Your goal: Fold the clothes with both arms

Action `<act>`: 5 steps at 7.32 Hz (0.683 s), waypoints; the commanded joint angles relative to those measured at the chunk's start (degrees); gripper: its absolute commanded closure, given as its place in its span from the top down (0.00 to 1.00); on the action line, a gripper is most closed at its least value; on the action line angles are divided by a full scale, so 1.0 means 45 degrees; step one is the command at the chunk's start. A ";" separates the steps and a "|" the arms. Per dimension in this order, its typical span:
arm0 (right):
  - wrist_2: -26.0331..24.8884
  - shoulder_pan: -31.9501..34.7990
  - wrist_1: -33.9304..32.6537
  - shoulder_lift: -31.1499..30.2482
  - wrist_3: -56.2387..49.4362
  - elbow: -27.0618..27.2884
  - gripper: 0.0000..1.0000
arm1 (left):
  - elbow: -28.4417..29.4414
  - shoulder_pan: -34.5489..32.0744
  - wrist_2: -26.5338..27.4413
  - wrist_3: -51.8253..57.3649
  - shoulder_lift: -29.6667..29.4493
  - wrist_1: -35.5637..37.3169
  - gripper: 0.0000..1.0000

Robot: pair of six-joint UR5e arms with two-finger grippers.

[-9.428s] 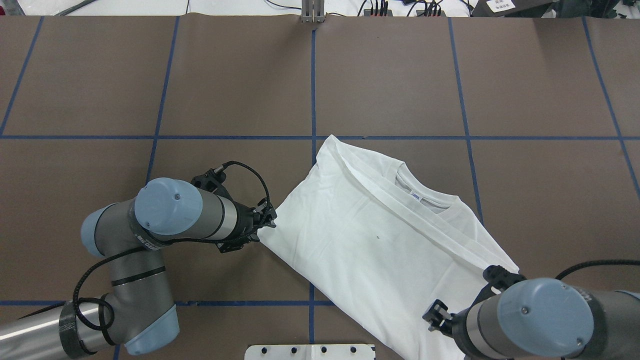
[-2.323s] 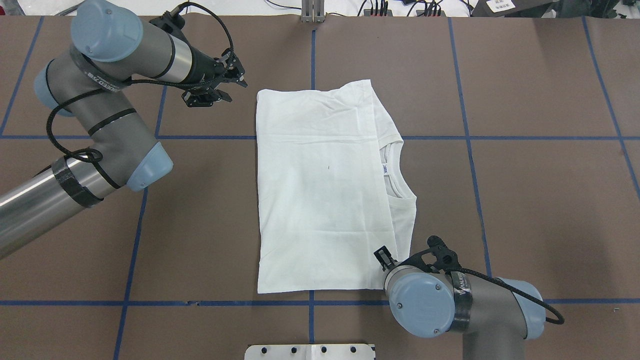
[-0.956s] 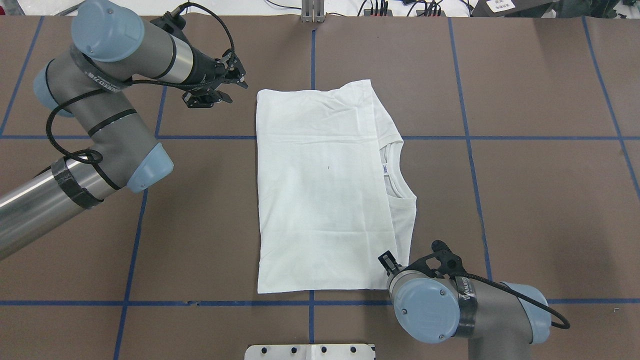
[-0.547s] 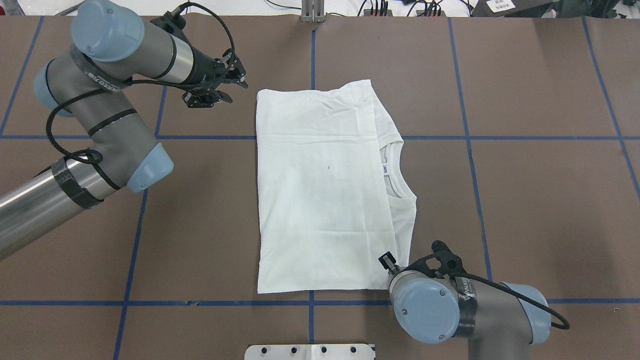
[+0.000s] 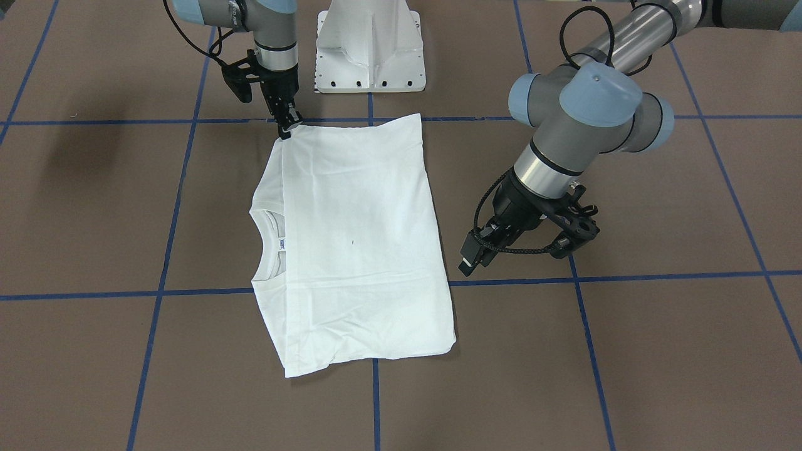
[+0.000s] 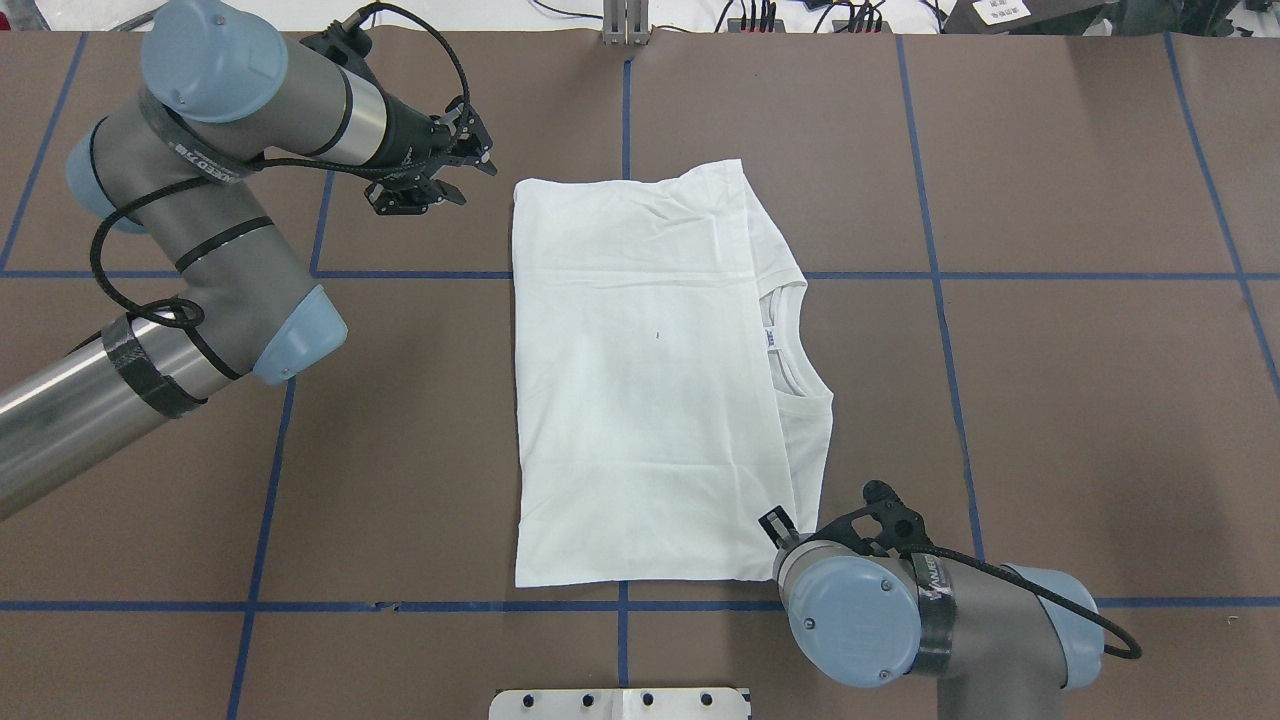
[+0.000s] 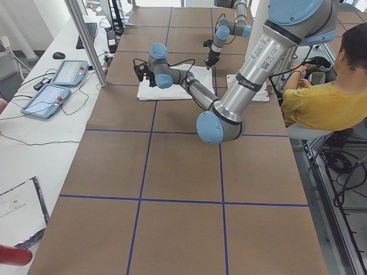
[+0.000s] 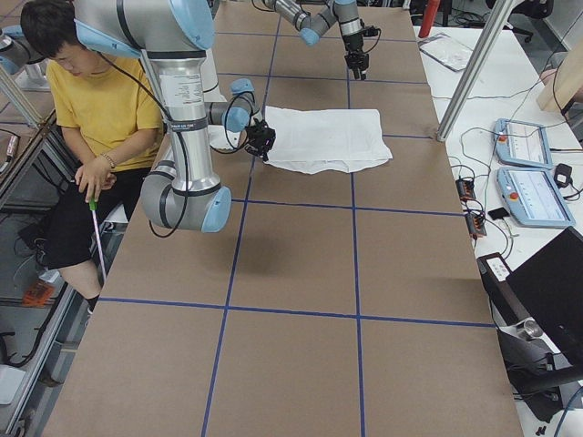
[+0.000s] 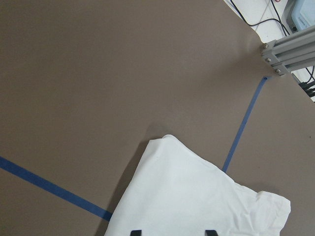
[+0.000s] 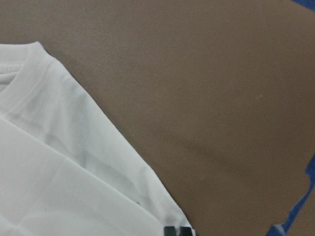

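Observation:
The white T-shirt (image 6: 650,380) lies folded flat mid-table, with its collar and neck label (image 6: 773,340) showing on the right. Its printed text is hidden. It also shows in the front view (image 5: 357,238). My left gripper (image 6: 473,183) is open and empty, just left of the shirt's far-left corner. Its fingertips (image 9: 135,231) stand partly apart over the bare table. My right gripper (image 5: 287,129) is shut on the shirt's near-right corner. In the right wrist view (image 10: 177,231) its tips pinch the corner (image 10: 59,162).
The white pedestal base (image 5: 369,44) stands at the table's near edge. An aluminium post (image 6: 625,25) is at the far edge. A person in yellow (image 8: 100,100) sits beside the robot. Tablets (image 7: 57,80) lie on the side bench. Blue tape lines grid the brown table.
Since 9.4 s ago the shirt has been swung from diagonal to square and moved farther out. The left gripper has let go. Over the last second both arms have shifted slightly.

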 commanded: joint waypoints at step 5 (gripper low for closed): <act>0.0035 -0.0023 -0.1034 0.0004 -0.0015 0.0863 0.00 | -0.4918 0.4502 0.3519 -0.4487 0.3126 0.0664 0.53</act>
